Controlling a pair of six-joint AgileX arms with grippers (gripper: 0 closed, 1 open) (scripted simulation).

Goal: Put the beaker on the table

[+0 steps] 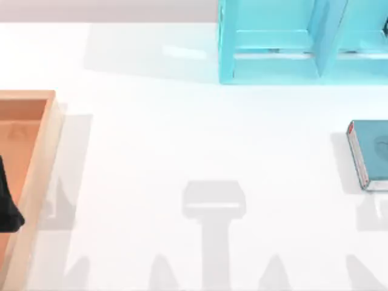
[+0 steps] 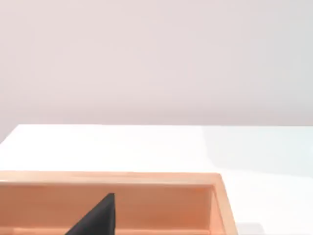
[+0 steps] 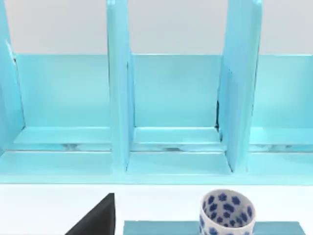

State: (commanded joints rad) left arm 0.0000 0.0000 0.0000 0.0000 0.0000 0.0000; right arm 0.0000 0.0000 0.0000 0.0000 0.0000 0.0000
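The beaker [image 3: 227, 213], a small white cup with blue flowers, stands upright on a teal book [image 3: 166, 228] in front of the light blue shelf. A black part of my right gripper [image 3: 98, 218] sits nearer the camera and off to the beaker's side, apart from it. The white table [image 1: 182, 139] stretches between the shelf and the wooden tray. My left gripper [image 1: 9, 206] is over the tray at the table's left edge, and a black part of it [image 2: 98, 218] shows above the tray's floor.
A light blue shelf unit [image 1: 291, 42] with upright dividers stands at the back right. The teal book [image 1: 370, 154] lies at the right edge. An orange-brown wooden tray [image 1: 36, 170] with raised walls takes up the left edge.
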